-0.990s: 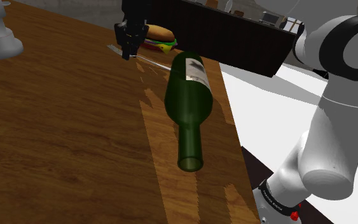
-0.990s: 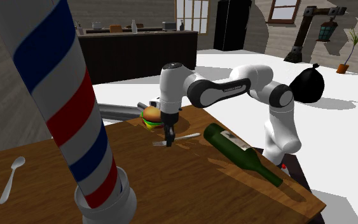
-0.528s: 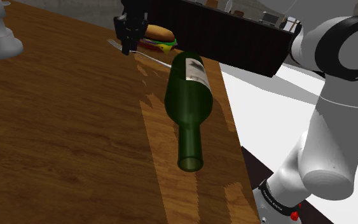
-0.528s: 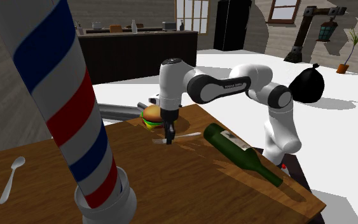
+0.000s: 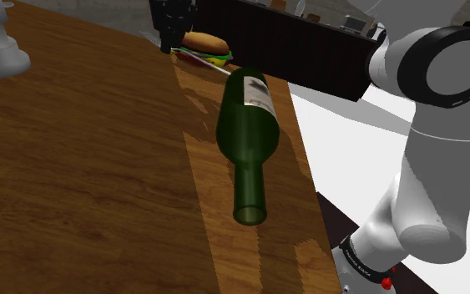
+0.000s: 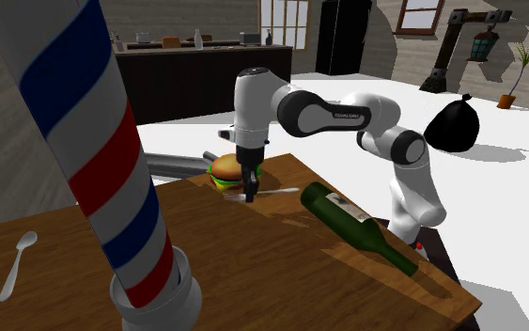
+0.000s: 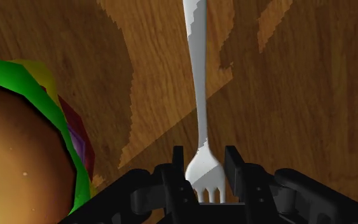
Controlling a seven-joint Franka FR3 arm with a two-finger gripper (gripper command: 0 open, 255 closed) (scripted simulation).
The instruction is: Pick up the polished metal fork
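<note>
The metal fork (image 7: 199,83) has its tine end clasped between my gripper's (image 7: 204,170) two black fingers, and its long handle points away over the wooden table (image 7: 311,95). In the shoulder view the gripper (image 5: 169,43) hangs at the table's far end beside a burger (image 5: 206,43), and the fork's handle (image 5: 208,65) slants toward the green bottle. In the second exterior view the gripper (image 6: 250,194) holds the fork (image 6: 279,192) level, a little above the table (image 6: 253,273).
A green wine bottle (image 5: 245,125) lies on its side near the table's edge, also seen as the bottle (image 6: 356,226). The burger (image 6: 225,172) sits just behind the gripper. A striped barber pole (image 6: 74,141) and a spoon (image 6: 16,263) stand at the second exterior view's left.
My gripper has risen from the table with the fork's tine end in it. The fork has come up off the wood; bottle and burger have not moved.
</note>
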